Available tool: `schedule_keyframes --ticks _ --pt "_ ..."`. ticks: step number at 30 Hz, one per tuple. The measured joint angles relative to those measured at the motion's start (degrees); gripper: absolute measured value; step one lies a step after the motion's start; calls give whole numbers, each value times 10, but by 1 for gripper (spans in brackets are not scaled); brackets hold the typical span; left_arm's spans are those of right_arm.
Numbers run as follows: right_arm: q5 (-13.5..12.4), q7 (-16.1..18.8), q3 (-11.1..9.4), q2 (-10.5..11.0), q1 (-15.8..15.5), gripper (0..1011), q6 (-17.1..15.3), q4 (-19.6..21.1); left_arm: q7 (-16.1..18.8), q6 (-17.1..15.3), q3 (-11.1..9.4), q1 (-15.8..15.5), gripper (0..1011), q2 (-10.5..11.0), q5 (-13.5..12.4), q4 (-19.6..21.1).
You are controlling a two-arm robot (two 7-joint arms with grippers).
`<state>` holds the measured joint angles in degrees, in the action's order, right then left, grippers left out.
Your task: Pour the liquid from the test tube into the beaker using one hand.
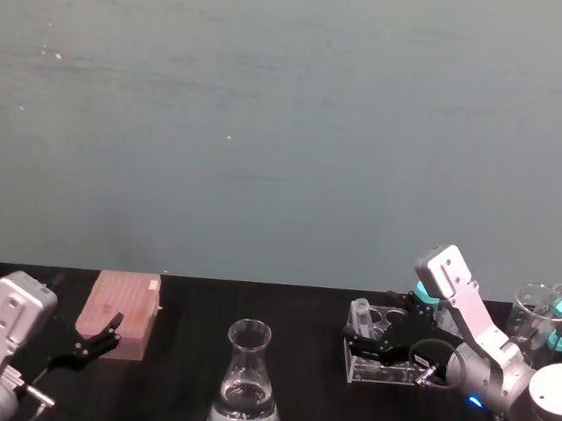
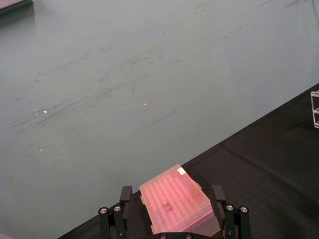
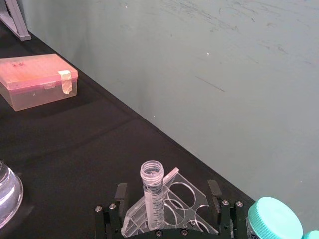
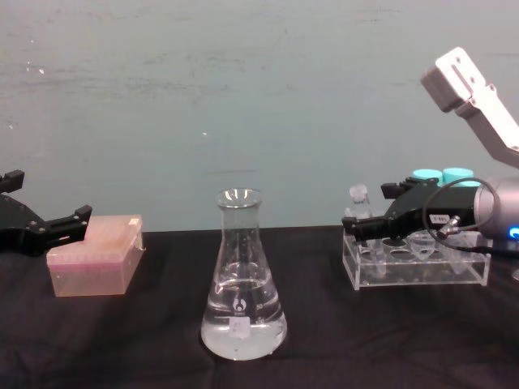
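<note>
A: Right wrist view first. Where is the tube [image 3: 152,191]?
B: Upright in an end hole of the rack [image 3: 192,191], between the right gripper's [image 3: 167,191] jaws, which stand wide and touch nothing.
A: So nothing's lifted?
B: No. Grasp, lift, carry and pour are all left to do, I'd judge.
A: And the beaker [image 4: 242,284]?
B: Mid-table, well apart from the rack, with clear liquid [image 4: 243,332] low in its base. The tube's own contents I cannot make out.
A: Left gripper [image 1: 96,340]?
B: Parked by the pink box [image 1: 125,310], jaws wide too.
</note>
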<state>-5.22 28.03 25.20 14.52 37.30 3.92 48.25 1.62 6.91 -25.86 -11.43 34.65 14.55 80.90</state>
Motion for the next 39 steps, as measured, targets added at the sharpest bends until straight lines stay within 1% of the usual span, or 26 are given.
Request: schedule_keyframes --ticks 9,15,23,39 --pt "4 5 -1 -6 9 1000 7 -18 0 0 0 0 1000 0 0 0" --pt "5 8 -1 -9 12 1000 10 -22 0 0 0 0 1000 0 0 0" --pt "5 8 -3 -13 14 1000 13 -24 0 0 0 0 1000 0 0 0" --pt "4 8 -4 -13 13 1000 13 -23 0 0 0 0 1000 0 0 0"
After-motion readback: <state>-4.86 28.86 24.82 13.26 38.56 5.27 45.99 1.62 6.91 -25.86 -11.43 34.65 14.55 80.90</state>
